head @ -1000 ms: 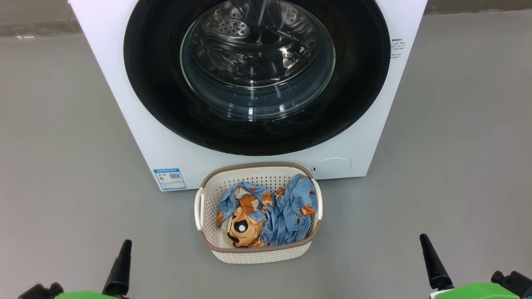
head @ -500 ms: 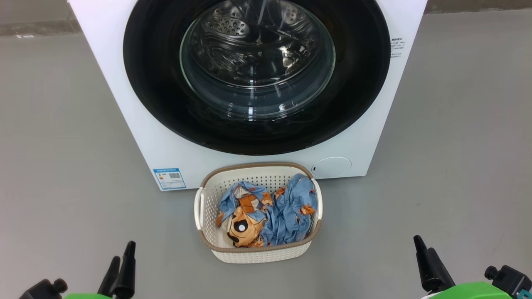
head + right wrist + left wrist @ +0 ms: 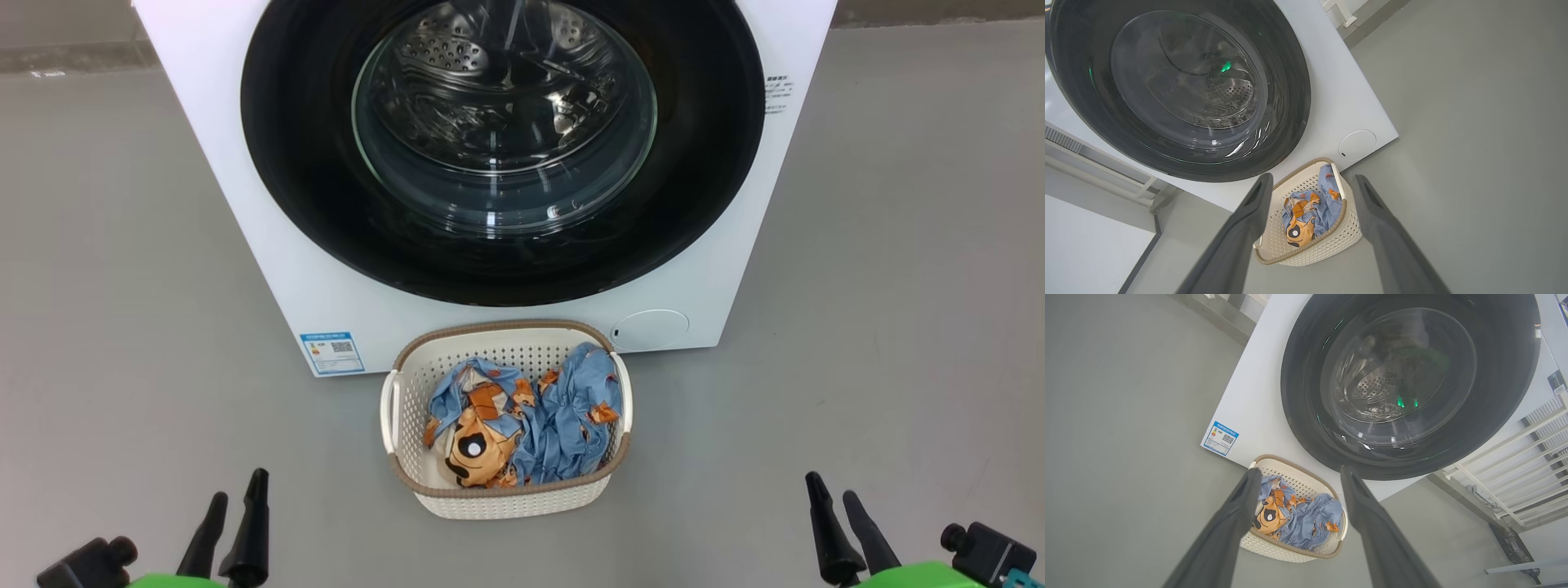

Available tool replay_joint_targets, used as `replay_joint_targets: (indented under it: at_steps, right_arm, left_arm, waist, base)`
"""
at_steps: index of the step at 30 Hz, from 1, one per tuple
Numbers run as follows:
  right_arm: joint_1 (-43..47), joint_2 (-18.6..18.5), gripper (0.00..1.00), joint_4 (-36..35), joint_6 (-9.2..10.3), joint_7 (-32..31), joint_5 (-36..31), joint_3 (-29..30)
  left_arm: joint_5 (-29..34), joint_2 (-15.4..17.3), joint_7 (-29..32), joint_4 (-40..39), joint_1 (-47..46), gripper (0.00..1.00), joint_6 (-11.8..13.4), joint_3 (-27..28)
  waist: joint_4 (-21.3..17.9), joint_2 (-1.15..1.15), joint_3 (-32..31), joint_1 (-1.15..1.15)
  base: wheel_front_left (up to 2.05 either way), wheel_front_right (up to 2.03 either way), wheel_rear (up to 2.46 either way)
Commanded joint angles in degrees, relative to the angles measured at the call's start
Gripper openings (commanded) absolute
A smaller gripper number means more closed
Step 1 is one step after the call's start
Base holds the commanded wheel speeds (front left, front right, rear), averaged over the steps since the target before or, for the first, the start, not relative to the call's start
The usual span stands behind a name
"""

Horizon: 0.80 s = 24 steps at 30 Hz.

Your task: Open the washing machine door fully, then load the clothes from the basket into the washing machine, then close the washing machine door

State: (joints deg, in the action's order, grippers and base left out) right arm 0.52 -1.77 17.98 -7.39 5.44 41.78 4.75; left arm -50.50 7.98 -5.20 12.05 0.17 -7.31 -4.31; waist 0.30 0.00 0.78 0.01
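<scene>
The big white washing machine (image 3: 269,245) is standing on the grey floor (image 3: 122,327), and its round door (image 3: 310,163) is sitting shut, flat against the front. Through the glass in the middle of the door the steel drum (image 3: 457,57) with its little holes is showing. A small blue label (image 3: 332,352) is sticking low on the front on one side, and a round flap (image 3: 651,330) is sitting low on the other side. The cream basket (image 3: 506,506) with the brown rim is resting on the floor just in front of the washing machine, between the label and the flap. The blue and orange clothes (image 3: 531,425) are lying bunched up inside the basket, with a big orange face and its black and white eye looking up. The left claw (image 3: 238,487) is hanging low in the head view, well apart from the basket, with its two dark fingers (image 3: 253,523) spread apart. It is holding nothing and touching nothing. The right claw (image 3: 829,485) is hanging on the other side, also well away from the basket, and its fingers (image 3: 820,523) are spread apart too, with nothing between them. In each wrist view the two fingers are standing wide apart, and the basket and clothes are showing in the gap between them, far below.
</scene>
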Motion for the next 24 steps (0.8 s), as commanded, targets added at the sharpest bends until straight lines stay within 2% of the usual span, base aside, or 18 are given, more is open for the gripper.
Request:
replay_joint_targets:
  at_steps: [1,24]
  right_arm:
    - [0.1,-0.5,1.00,-1.5,-0.06,0.8,-2.0,-0.9]
    - [1.3,-0.8,1.00,-2.7,-0.08,4.8,-17.7,-0.8]
  left_arm:
    - [1.6,1.5,-1.0,-1.8,-0.5,1.00,-0.1,1.0]
    - [15.6,4.1,-5.0,-4.2,0.5,1.00,-0.1,-0.6]
  waist:
    - [0.0,0.00,0.0,0.00]
    - [-0.4,0.00,0.5,0.00]
  base:
    - [0.00,0.00,0.00]
    - [0.00,0.00,0.00]
